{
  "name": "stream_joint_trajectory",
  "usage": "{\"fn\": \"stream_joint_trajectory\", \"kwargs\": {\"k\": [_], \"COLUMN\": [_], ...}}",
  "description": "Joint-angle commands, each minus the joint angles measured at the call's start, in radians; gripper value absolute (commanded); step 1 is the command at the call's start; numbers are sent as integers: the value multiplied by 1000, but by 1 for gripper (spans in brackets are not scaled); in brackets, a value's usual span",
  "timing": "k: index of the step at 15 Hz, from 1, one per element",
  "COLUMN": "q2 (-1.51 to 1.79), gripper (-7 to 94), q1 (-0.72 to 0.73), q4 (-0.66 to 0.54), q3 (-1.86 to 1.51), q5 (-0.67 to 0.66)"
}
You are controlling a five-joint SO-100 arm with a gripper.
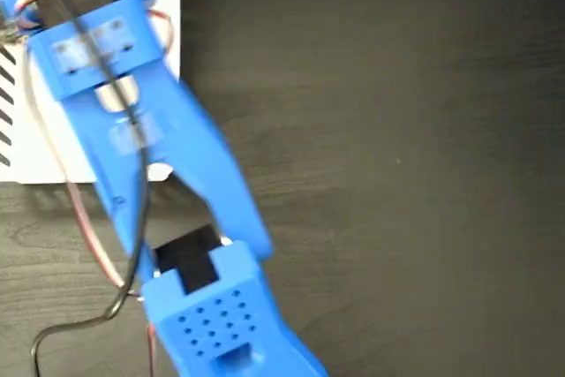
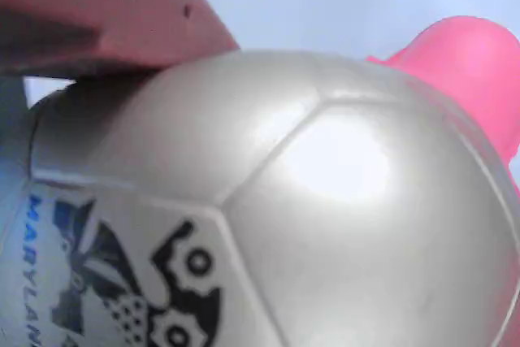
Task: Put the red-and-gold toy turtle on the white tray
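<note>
Turtle [image 2: 325, 201] is filling almost the whole wrist view, its domed shell looking silvery under the light, with a dark printed logo and blue lettering showing at the lower left. A pink-red part of the toy is sticking up at the upper right against a pale, plain background. A reddish slab is lying across the upper left corner, touching the top of the shell; whether it is a finger of the hand I cannot tell. How far the hand is open, and whether it is gripping the turtle, cannot be told from either view.

In the fixed view, a blue arm [image 1: 150, 156] is reaching from the lower middle up to the upper left, blurred, with red, white and black wires [image 1: 62, 218] trailing along it. Its upper end is lying over the white tray [image 1: 53, 161], whose black stripes are showing at the left edge. The tray is sitting on a dark counter [image 1: 397, 165]. The turtle itself is hidden there.
</note>
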State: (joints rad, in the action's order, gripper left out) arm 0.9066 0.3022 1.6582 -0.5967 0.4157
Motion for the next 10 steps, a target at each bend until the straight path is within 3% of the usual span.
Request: {"fn": "stream_joint_trajectory", "kwargs": {"k": [1,10], "q2": [52,48], "gripper": [0,0], "q1": [34,37], "q4": [60,64], "q3": [46,-51], "q5": [20,25]}}
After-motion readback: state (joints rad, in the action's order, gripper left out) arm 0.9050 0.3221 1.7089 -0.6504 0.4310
